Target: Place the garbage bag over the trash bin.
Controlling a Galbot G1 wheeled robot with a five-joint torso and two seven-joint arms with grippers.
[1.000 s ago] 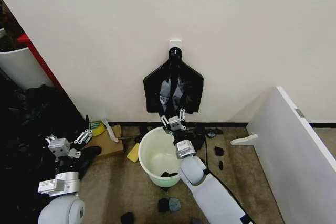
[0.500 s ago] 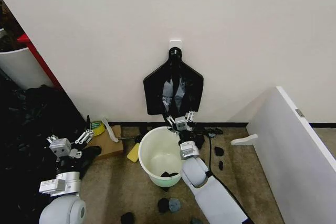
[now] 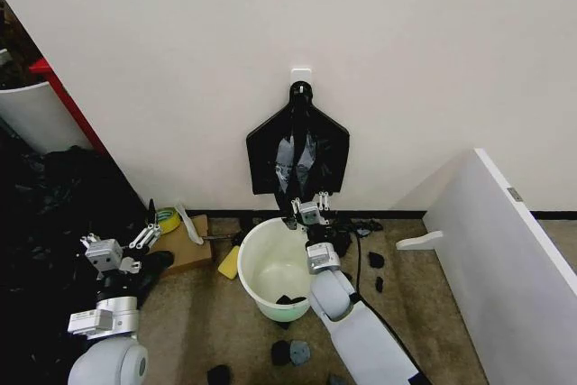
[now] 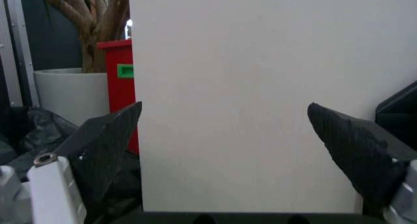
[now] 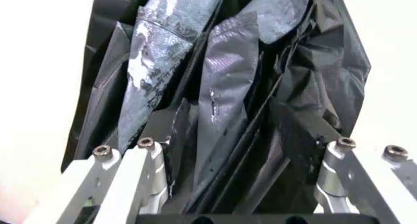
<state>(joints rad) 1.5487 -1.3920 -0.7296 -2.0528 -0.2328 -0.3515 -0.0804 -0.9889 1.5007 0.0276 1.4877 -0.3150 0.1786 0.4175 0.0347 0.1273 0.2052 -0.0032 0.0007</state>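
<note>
White wall fills the background, with a fan-shaped bundle of black bags [image 3: 297, 152] hanging from a hook [image 3: 300, 76] above a brown carpet floor [image 3: 406, 277]. Directly below the bundle, against the foot of the wall, stands the white trash bin [image 3: 255, 281], upright, with small black scraps [image 3: 288, 299] lying inside it. The right gripper [image 3: 306, 207] is raised above the bin's far rim, at the bundle's lower edge; in the right wrist view its fingers [image 5: 140, 177] are spread apart, with the bags' hanging folds between them. No single loose garbage bag can be picked out from the bundle. The left gripper [image 3: 137, 241] hovers high near the left wall, fingers apart and holding nothing. A white panel [image 3: 505, 250] stands at the right.
</note>
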